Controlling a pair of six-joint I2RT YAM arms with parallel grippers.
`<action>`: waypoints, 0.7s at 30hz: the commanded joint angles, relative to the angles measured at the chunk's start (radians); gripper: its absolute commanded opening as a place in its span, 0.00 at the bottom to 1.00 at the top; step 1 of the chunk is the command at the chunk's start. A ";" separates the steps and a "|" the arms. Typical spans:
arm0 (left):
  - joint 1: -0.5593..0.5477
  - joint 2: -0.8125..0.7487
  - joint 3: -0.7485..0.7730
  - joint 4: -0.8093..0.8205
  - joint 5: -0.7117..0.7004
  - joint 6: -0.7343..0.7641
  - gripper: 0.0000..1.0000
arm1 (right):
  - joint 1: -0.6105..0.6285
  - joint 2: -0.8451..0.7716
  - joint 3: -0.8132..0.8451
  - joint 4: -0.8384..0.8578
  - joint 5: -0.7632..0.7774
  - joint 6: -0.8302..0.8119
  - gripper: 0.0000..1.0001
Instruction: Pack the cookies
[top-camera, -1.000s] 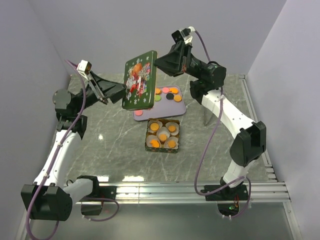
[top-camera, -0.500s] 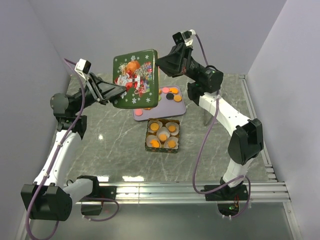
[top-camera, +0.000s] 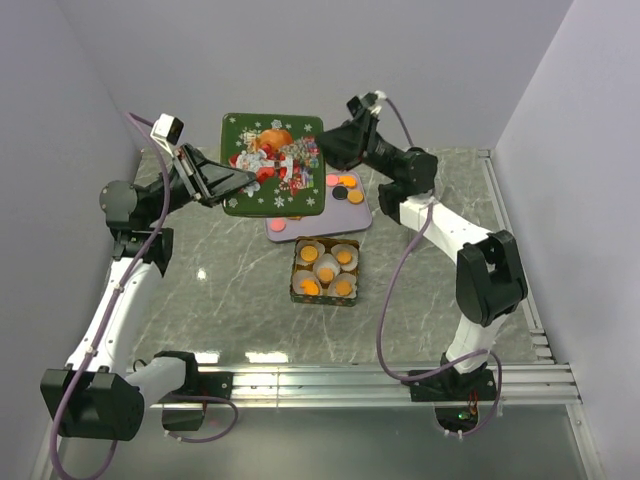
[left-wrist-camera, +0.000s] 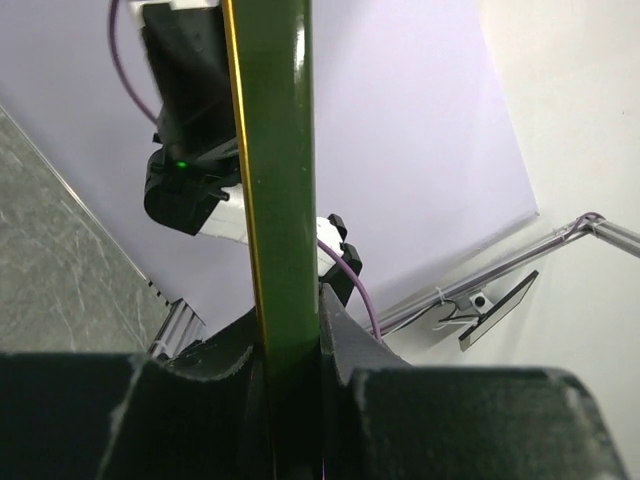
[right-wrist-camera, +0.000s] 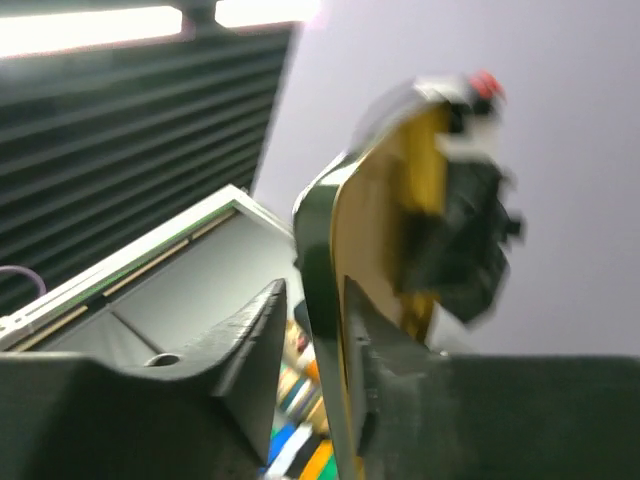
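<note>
My left pincer (left-wrist-camera: 295, 335) clenches the lid (top-camera: 272, 165); my right pincer (right-wrist-camera: 315, 300) sits slack around its edge. The tin (top-camera: 322, 301) holds cookies (top-camera: 327, 272); lidding remains.

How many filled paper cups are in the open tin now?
5 paper cups in the tin: far left, far right, centre, near left, near right. Each holds an orange cookie; none seems hidden.

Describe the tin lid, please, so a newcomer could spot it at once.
High above the marble table, the lid hangs pinched at its edge by the left gripper. Unlike the open tin on the table, it is flat, green, with a Christmas picture.
</note>
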 joint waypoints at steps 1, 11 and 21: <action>-0.009 -0.003 0.028 0.020 0.009 0.048 0.00 | 0.022 -0.059 -0.053 0.141 -0.154 0.192 0.40; -0.008 -0.014 -0.015 -0.098 -0.034 0.146 0.01 | -0.010 -0.150 -0.235 -0.012 -0.220 0.059 0.46; -0.022 0.000 -0.059 -0.184 -0.075 0.214 0.01 | -0.010 -0.156 -0.220 -0.132 -0.240 -0.029 0.39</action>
